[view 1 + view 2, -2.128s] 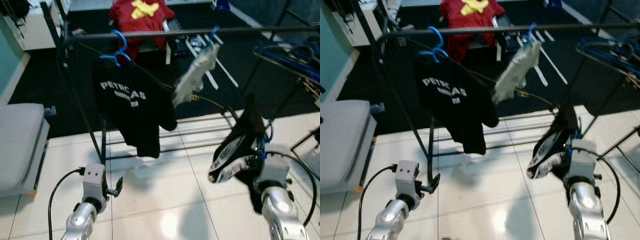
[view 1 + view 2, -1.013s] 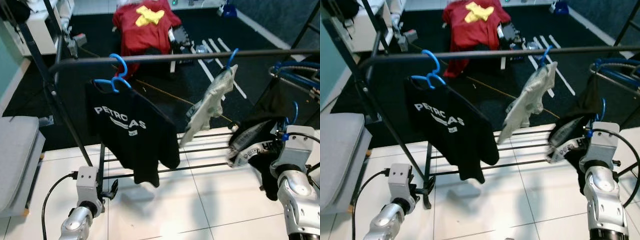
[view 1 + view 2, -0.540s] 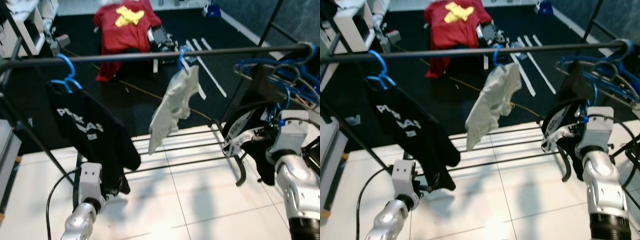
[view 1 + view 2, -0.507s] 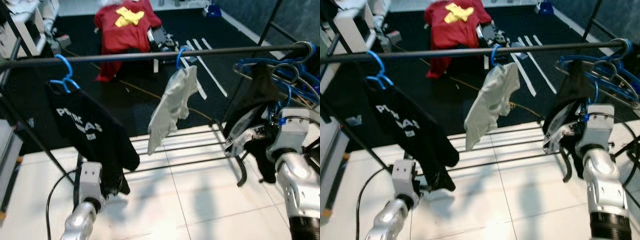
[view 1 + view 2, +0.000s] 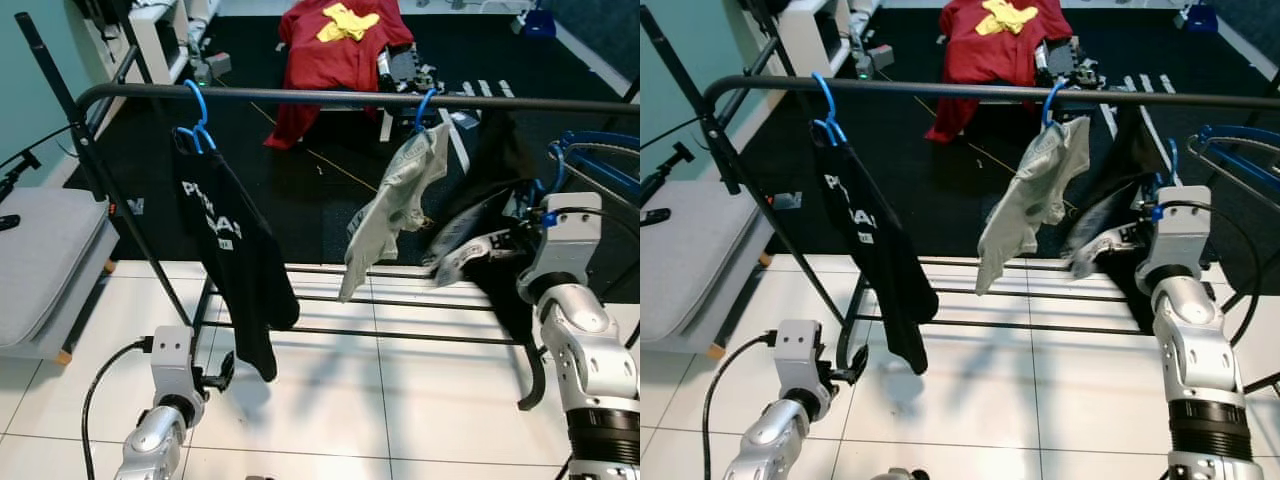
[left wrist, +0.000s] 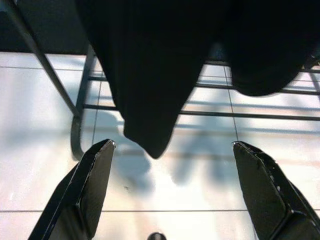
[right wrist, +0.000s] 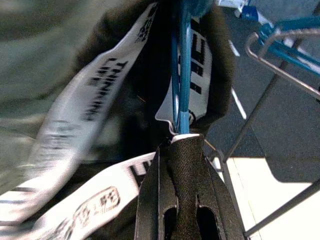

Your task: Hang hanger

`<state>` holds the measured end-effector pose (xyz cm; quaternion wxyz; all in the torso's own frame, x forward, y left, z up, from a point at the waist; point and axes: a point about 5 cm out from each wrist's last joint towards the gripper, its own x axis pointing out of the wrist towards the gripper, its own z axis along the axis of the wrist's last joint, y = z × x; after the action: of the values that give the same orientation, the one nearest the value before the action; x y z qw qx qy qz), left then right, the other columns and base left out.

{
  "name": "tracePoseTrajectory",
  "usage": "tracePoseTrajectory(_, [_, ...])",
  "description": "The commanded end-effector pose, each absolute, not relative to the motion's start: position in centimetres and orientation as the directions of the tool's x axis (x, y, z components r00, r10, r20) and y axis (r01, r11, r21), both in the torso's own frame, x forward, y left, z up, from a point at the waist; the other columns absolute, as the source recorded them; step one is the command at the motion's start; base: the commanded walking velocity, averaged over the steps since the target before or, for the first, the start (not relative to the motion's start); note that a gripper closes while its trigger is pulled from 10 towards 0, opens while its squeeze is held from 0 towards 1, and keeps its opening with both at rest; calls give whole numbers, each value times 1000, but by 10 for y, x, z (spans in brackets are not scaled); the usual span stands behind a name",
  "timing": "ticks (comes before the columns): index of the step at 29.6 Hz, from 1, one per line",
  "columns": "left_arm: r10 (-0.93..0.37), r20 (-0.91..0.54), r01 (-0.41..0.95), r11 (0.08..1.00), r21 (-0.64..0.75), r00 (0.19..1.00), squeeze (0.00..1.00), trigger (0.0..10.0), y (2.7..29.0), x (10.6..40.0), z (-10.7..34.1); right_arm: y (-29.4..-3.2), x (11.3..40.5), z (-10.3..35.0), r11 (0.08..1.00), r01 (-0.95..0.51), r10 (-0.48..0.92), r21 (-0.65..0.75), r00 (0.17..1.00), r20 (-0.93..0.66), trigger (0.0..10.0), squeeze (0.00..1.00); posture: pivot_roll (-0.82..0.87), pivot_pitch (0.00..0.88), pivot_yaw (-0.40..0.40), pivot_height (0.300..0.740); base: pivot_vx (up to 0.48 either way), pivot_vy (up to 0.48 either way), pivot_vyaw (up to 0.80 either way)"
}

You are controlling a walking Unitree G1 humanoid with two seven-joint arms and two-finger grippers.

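One blue hanger (image 7: 181,75) with its black garment (image 5: 490,250) sat clamped in the right gripper (image 7: 184,145), hook below the rail (image 5: 330,96) above; left gripper (image 6: 175,200) idled apart, low.

You see a thin blue metal hanger (image 7: 181,75) carrying a black garment with white lettered bands (image 5: 478,245). It sits upright, pinched at its base, just below the black horizontal rail (image 5: 330,97).
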<state>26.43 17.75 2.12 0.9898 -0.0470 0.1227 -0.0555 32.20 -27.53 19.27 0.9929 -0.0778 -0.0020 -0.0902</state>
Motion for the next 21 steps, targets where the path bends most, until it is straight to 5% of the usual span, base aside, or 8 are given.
tracePoseTrajectory(1, [-110, -242, 84, 990, -115, 964, 0, 10000, 180, 264, 21, -278, 323, 201, 969, 198, -194, -145, 980, 46, 10000, 0, -71, 181, 6, 740, 0, 0, 525])
tracePoseTrajectory(11, [-156, -237, 128, 983, -130, 959, 0, 10000, 173, 261, 21, -301, 323, 222, 943, 313, -302, -112, 948, 105, 10000, 0, -72, 182, 6, 740, 0, 0, 0])
tracePoseTrajectory(21, [-141, -242, 118, 987, -107, 960, 0, 10000, 174, 266, 22, -301, 340, 215, 965, 231, -231, -122, 973, 11, 10000, 0, -69, 191, 13, 740, 0, 0, 0])
